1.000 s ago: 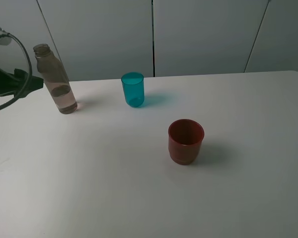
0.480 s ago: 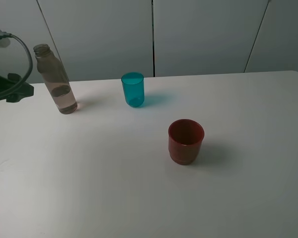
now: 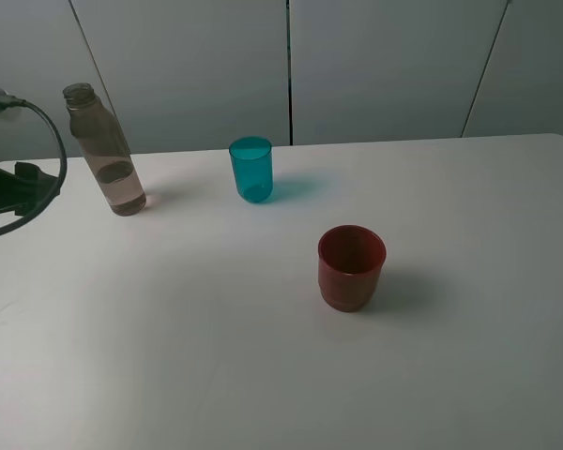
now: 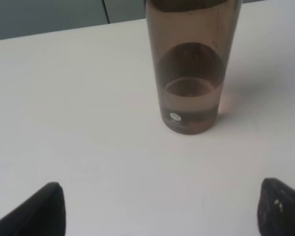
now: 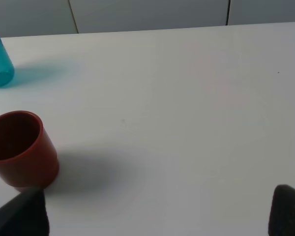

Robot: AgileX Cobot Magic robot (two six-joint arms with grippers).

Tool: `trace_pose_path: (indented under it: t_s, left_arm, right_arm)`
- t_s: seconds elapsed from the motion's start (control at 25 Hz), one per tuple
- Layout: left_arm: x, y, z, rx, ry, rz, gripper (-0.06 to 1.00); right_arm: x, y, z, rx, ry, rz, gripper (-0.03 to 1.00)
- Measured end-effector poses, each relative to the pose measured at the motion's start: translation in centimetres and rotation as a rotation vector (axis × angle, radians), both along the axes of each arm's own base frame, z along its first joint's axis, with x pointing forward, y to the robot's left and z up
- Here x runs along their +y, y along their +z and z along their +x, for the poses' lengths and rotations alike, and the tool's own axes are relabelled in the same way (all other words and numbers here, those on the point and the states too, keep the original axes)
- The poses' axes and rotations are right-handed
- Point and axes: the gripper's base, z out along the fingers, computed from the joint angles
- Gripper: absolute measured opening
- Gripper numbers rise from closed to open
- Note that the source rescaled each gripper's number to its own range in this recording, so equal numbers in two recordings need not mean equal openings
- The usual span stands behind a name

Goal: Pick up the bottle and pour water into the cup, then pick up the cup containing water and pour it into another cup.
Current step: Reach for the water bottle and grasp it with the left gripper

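At the left edge of the white table (image 3: 216, 375) the left gripper (image 4: 162, 210) hangs with its jaws spread wide and empty, apart from the bottle (image 3: 108, 155). The bottle stands upright at ten o'clock near the far edge: slim, grey-tinted, uncapped, with water low inside. The teal cup (image 3: 251, 169) stands at its three o'clock, well apart. The red cup (image 3: 351, 267) sits at five o'clock from the teal one, bare tabletop all round. The right gripper (image 5: 155, 215), jaws parted and empty, hangs well away from the red cup.
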Motion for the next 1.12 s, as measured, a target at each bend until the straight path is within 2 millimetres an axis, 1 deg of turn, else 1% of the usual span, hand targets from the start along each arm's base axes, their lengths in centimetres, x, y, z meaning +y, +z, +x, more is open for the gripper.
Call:
trace_pose_path:
  t_s: [0.2,0.36,0.52,1.12]
  left_arm:
    - [-0.3,-0.6,0.5,-0.029,-0.071,0.052,0.99]
    - [-0.6,-1.6,1.4,-0.059,-0.097,0.027,0.99]
    - [-0.7,-2.1,1.9,-0.082,-0.103,0.012,0.99]
    - [-0.4,-1.5,2.4,-0.172,-0.076,0.043,0.99]
  right_arm:
    - [0.0,0.0,0.0,0.000,0.000,0.000,0.76]
    - [0.0,0.0,0.0,0.000,0.000,0.000,0.76]
    - [0.0,0.0,0.0,0.000,0.000,0.000,0.76]
    - [0.0,0.0,0.0,0.000,0.000,0.000,0.76]
